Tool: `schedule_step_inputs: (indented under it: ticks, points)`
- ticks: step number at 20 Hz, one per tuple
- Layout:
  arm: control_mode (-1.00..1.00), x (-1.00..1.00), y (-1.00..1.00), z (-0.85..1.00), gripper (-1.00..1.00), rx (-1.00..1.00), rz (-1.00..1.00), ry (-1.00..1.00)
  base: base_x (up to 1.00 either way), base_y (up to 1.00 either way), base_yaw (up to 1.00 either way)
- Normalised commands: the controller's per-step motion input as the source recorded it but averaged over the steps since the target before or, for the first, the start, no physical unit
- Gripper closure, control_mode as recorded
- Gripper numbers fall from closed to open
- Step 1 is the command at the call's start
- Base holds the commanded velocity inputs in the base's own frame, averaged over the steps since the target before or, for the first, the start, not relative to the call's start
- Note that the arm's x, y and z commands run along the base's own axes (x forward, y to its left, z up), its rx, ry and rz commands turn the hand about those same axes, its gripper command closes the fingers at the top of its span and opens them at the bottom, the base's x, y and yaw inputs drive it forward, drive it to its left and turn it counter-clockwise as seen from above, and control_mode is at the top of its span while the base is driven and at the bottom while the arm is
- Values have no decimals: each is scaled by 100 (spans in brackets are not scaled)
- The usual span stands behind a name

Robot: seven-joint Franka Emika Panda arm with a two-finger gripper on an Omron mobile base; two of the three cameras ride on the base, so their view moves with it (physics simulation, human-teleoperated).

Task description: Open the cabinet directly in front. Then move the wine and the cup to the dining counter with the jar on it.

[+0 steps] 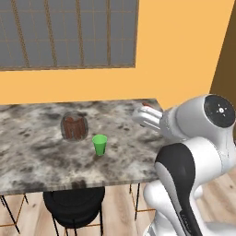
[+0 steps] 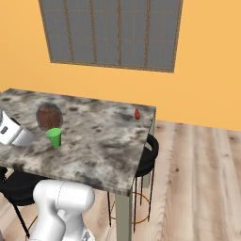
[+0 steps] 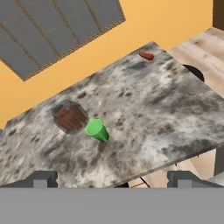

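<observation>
Orange wall and grey window behind the dining counter [image 2: 108, 155]. Cup [image 3: 97, 130] stands on it, just beside the jar [image 3: 70, 117] at the jar's 4 o'clock in hand view. Gripper [image 3: 111, 179] spread wide, empty. Cup delivered; wine apparently outstanding.

Stone-topped dining counter [image 1: 133, 161] bearing jar [image 1: 74, 127], green cup [image 1: 99, 144], small red object [image 2: 137, 114].

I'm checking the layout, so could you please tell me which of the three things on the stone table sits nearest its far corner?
The small red thing, alone by the far corner; the green cup and the jar stand close together further along the table.
</observation>
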Motion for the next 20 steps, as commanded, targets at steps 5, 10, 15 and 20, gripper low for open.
schedule_step_inputs:
  ticks: [5, 10, 15, 20]
  points:
    - [-100, -16, 0, 0, -100, 0, 0, 0, 0, 0, 0]
    - [-100, -61, 0, 0, -100, 0, 3, -5, 0, 0, 0]
    - [-100, -74, 2, 0, -100, 0, 9, -20, 0, 0, 0]
    - [100, 0, 0, 0, -100, 0, 0, 0, -98, 14, 22]
